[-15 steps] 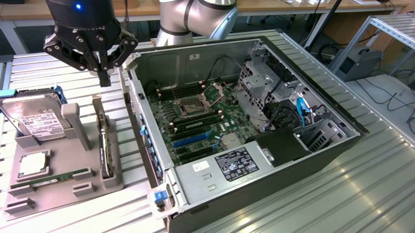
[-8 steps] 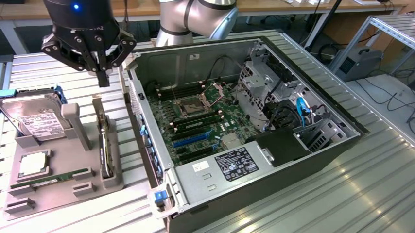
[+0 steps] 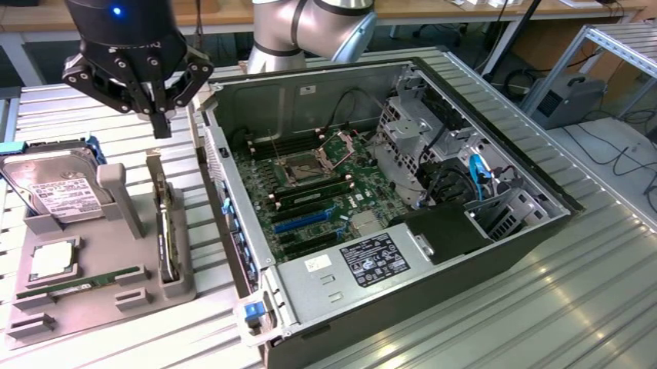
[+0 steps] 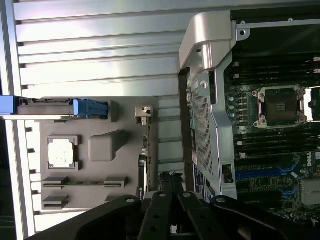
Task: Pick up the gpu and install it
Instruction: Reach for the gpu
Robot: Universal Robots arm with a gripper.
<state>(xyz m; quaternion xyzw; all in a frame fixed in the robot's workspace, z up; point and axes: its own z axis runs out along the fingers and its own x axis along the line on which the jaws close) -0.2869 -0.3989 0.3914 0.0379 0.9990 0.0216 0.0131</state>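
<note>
Ribbed aluminium slats form the bench (image 3: 575,307), which carries an open computer case (image 3: 482,257) and a grey holder (image 3: 181,288). The holder sits by the bench edge at the exterior view's left, just beside the case. Behind the bench stand wooden tables (image 3: 431,11). An aluminium frame (image 3: 616,46) rises at the exterior view's right, with cables on the floor near it.

The holder carries a hard drive (image 3: 61,196) propped upright, a square processor (image 3: 51,261) and 1 green memory stick (image 3: 82,284). The gpu (image 3: 165,238) stands on its long edge in a slot along the holder's edge nearest the case, metal bracket at its far end. It is not seated in the case.

The gripper (image 3: 161,132) hangs above the holder's far corner on the case side, over the bracket end of the gpu and clear of it. Its 2 fingers are pressed together with nothing between them. In the wrist view the card runs as a thin dark line toward the closed fingertips.
</note>
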